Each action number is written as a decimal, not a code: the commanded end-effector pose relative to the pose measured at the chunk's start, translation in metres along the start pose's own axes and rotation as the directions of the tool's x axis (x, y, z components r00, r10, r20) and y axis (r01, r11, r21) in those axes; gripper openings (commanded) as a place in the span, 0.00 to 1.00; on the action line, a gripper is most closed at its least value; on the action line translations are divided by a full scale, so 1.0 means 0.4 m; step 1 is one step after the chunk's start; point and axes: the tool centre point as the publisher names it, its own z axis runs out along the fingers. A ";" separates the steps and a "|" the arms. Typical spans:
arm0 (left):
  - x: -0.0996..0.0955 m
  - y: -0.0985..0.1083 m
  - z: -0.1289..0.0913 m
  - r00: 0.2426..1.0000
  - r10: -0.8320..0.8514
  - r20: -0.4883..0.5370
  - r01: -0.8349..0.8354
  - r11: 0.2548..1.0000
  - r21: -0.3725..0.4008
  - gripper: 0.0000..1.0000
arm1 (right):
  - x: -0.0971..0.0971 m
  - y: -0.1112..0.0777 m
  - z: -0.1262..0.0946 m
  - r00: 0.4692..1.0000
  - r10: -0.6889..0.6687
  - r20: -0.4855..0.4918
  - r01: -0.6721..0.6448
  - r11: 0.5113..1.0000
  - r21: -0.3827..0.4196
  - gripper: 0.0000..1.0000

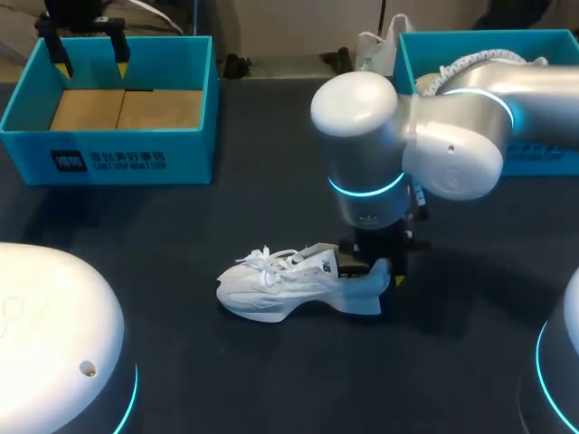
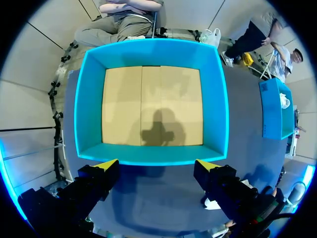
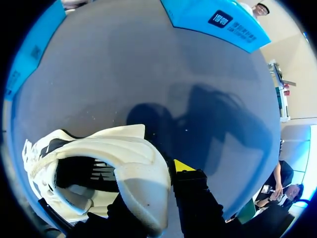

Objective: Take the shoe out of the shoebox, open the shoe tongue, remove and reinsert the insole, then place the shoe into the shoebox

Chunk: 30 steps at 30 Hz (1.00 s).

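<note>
A white shoe point(image 1: 289, 285) lies on the dark table, toe to the left, laces loose. My right gripper point(image 1: 375, 269) comes down at its heel. In the right wrist view the right gripper point(image 3: 153, 183) is shut on the shoe point(image 3: 99, 153) at the heel wall: one finger with a yellow tip point(image 3: 183, 166) stands outside the heel, the other is hidden inside. The teal shoebox point(image 1: 27, 99) stands at the back left with a bare cardboard floor. My left gripper point(image 1: 90, 65) hangs open above its near side; the left gripper point(image 2: 157, 166) holds nothing over the shoebox point(image 2: 89, 99).
A second teal box point(image 1: 407, 63) stands at the back right, partly behind my right arm, with a white bag beside it. Dark table surface stretches between the two boxes and in front of the shoe.
</note>
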 end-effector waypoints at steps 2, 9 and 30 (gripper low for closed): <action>0.000 0.000 0.000 1.000 0.000 0.001 0.000 1.000 0.000 1.00 | 0.005 -0.003 0.001 1.000 -0.006 -0.017 0.006 1.000 -0.001 0.49; 0.000 0.000 0.000 1.000 0.000 0.001 0.000 1.000 0.000 1.00 | -0.005 -0.006 -0.026 0.999 -0.009 -0.052 0.009 1.000 -0.008 1.00; 0.000 0.000 0.000 1.000 0.000 0.001 0.000 1.000 0.000 1.00 | -0.157 0.037 -0.181 0.783 -0.263 -0.564 0.275 0.959 -0.066 1.00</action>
